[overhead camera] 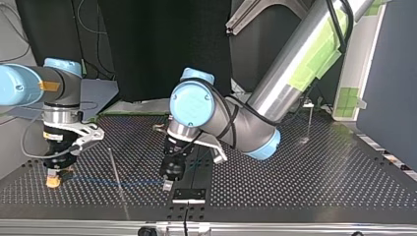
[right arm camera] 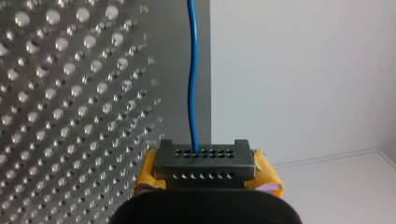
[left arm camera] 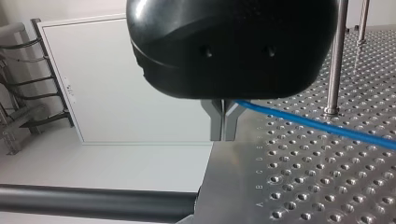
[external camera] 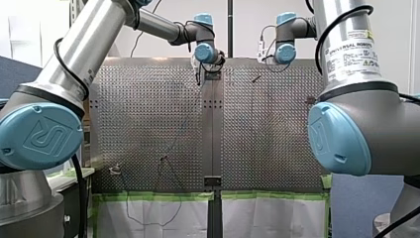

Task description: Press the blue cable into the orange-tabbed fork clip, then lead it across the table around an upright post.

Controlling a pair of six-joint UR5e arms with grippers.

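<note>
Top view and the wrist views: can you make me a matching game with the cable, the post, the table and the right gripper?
Things:
1. cable
2. post
3. table
4. my right gripper

Matches:
a. full of little holes
b. yellow pads
c. blue
d. upright, shiny metal

Pairs: 1-c, 2-d, 3-a, 4-b.

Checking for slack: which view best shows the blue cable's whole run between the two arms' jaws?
The top view: the blue cable stretches low over the table from my right arm's jaws to my left arm's jaws. Each wrist view shows only the stretch leaving its own jaws; the front view barely shows it.
</note>
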